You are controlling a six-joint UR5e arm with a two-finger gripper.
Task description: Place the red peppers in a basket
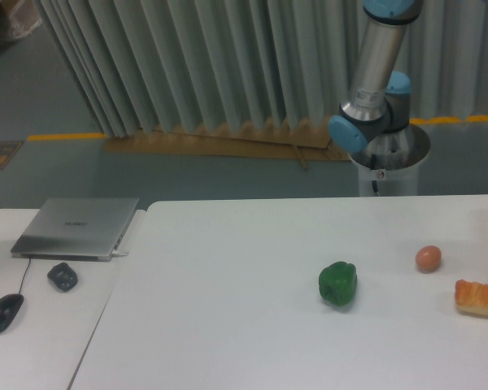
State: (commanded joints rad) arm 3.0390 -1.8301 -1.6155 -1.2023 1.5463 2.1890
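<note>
The red peppers are out of view, and so is the basket. Only the lower part of the arm shows, rising from its base behind the table at the upper right and leaving the frame at the top. My gripper is not in view.
On the white table lie a green bell pepper, a small pale orange egg-like ball and an orange pastry-like piece at the right edge. A laptop, a dark mouse and a small dark object sit on the left desk.
</note>
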